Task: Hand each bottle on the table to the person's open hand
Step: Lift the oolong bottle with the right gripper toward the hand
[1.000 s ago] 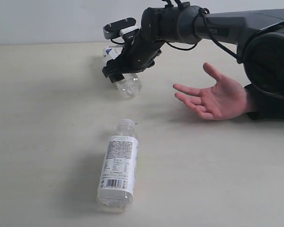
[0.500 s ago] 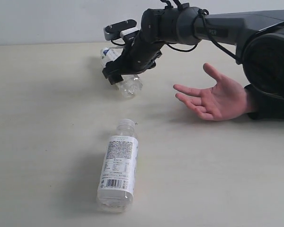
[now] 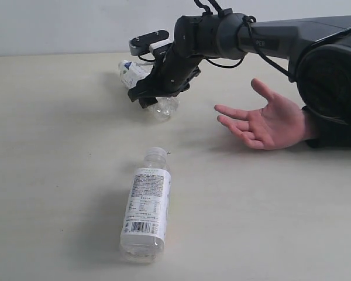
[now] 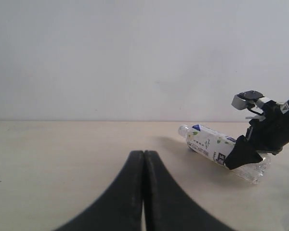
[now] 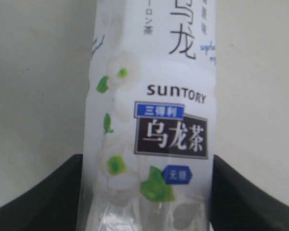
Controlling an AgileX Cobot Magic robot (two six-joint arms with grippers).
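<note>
Exterior view: right gripper, upper middle, had its jaws clamped on the Suntory oolong tea bottle on the table, left of the open hand. Left gripper jaws pressed together, empty. Risk: the grip sat near the thin clear base, so the cap end could sag and the bottle slip before handover.

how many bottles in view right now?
2. One white-label bottle lies on the near table; one leaf-label bottle lies farther back, inside the right claw. Others may be out of frame.
</note>
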